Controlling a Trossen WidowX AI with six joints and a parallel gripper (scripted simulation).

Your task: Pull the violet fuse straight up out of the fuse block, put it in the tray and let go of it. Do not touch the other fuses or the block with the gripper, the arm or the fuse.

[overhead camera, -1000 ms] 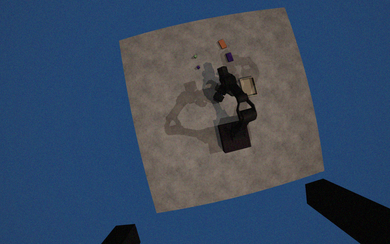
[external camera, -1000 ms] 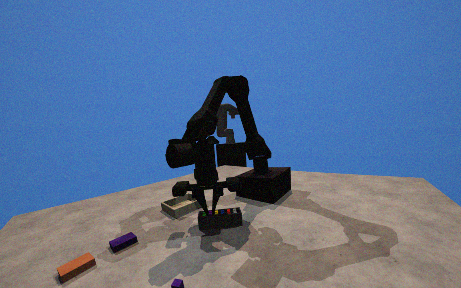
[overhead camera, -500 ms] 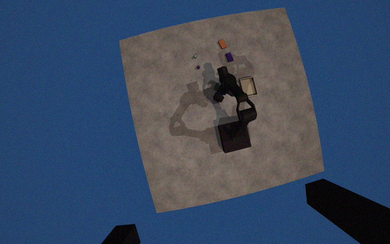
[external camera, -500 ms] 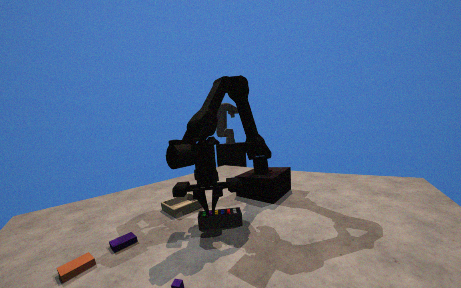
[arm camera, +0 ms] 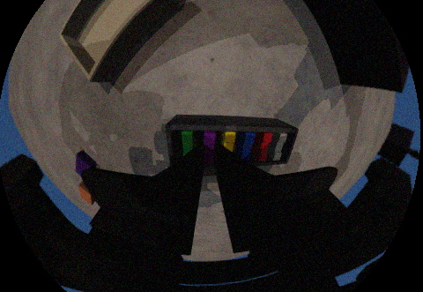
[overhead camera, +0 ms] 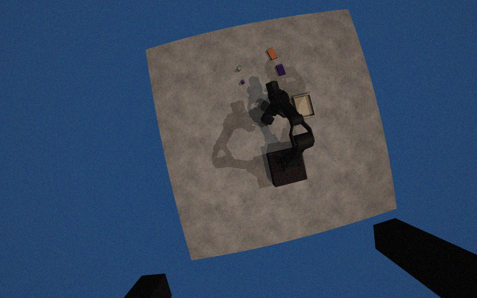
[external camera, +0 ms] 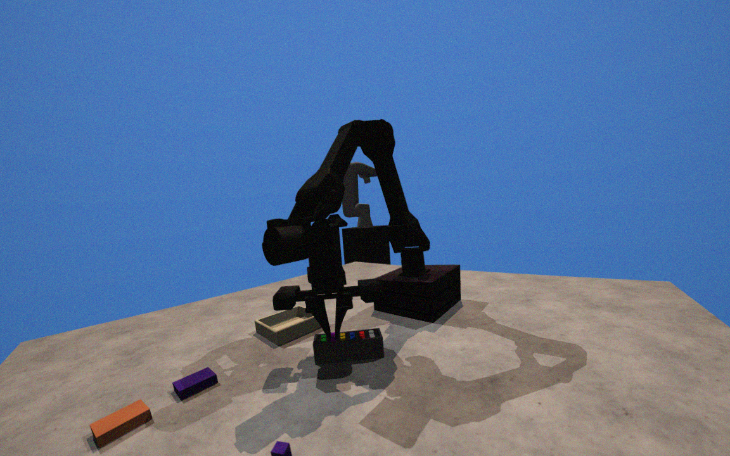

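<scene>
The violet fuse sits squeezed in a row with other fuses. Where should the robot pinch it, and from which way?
Pinch the violet fuse by its top end, coming straight down from above. Only the top pokes out of the fuse block, and the green fuse and yellow fuse crowd it closely. The gripper is already shut on it that way.

Dim, grainy; overlapping shadows, fisheye wrist.

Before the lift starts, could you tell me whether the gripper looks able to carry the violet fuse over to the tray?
Probably yes. The gripper is shut on the violet fuse, and the tray sits open-topped beside the fuse block, nothing standing between them.
</scene>
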